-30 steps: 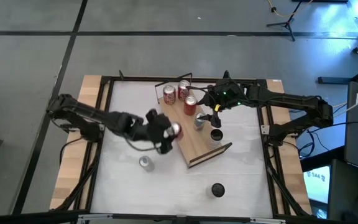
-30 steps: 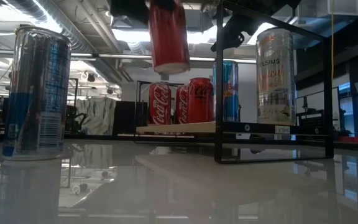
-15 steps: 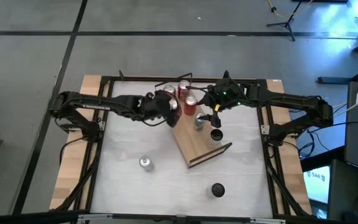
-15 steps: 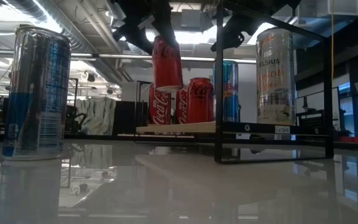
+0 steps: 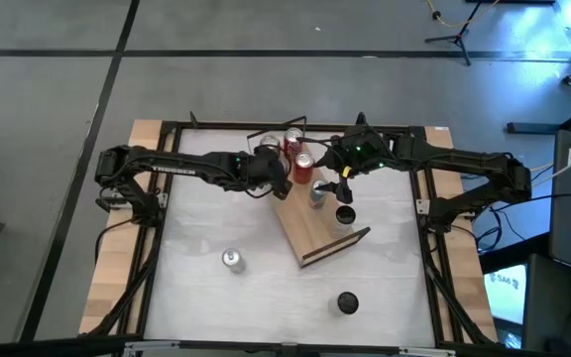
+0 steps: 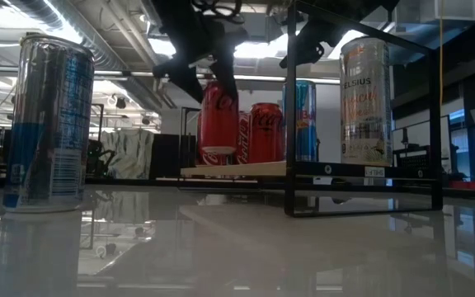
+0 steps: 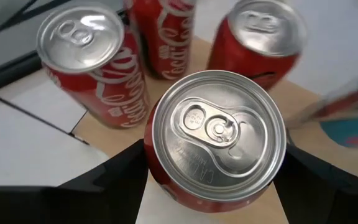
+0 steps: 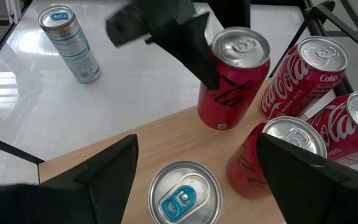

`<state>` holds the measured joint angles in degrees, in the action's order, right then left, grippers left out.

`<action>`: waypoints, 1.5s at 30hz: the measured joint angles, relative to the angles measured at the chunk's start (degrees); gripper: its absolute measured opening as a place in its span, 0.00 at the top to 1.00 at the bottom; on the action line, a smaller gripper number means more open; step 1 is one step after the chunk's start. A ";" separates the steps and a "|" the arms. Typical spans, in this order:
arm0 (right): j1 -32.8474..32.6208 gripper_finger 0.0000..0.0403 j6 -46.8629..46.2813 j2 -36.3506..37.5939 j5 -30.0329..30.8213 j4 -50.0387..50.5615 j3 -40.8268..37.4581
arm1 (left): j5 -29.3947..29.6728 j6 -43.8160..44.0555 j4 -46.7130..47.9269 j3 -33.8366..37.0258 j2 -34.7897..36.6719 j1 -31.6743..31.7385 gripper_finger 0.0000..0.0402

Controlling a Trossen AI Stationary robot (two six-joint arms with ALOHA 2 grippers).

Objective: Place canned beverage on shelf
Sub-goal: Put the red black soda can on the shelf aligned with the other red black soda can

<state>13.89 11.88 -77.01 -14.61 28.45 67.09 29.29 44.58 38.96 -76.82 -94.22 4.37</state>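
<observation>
In the left wrist view the held red can (image 7: 216, 140) hides the shelf (image 7: 120, 140) beneath it and its own base, a red can (image 7: 160, 31) at twelve o'clock is cut off by the edge, and a streak at three o'clock is blurred.

Between the matt black fingers (image 7: 104, 186) a glossy red can (image 7: 215, 134) with a bright brushed-metal lid is seen, under it the smooth pale wood of the shelf (image 8: 160, 146) framed in thin black metal wire, and beyond them the glossy white desk (image 8: 123, 81).
</observation>
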 joint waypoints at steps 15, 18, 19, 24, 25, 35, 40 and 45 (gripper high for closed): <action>-0.02 0.20 0.00 0.00 0.00 0.07 0.00 | 2.76 10.78 1.15 0.00 -2.24 0.41 0.31; -0.02 0.20 0.00 0.00 -0.01 0.13 0.00 | 2.46 10.32 0.54 0.00 -3.10 0.38 0.31; -0.01 0.20 0.00 0.00 0.00 0.10 0.00 | 2.52 9.67 0.85 0.00 -3.64 0.31 0.31; 0.00 0.20 0.00 0.00 0.02 0.07 0.00 | 3.17 9.03 0.73 0.00 -4.36 0.12 0.31; 0.00 0.20 0.00 0.00 0.00 0.07 0.00 | 3.28 9.03 0.50 0.00 -4.48 0.12 0.31; 0.00 0.20 0.00 0.00 0.00 0.04 0.00 | 3.56 11.43 -0.04 0.00 -4.63 0.17 0.31; 0.00 0.20 0.00 0.00 0.00 0.04 0.00 | 4.06 12.53 -0.09 0.00 -4.63 0.28 0.30; 0.00 0.20 0.00 0.00 0.00 0.02 0.00 | 4.55 15.19 -1.55 0.00 -4.63 0.28 0.30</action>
<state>13.89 11.88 -77.01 -14.61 28.47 67.09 33.84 59.77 37.41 -76.82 -98.85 4.64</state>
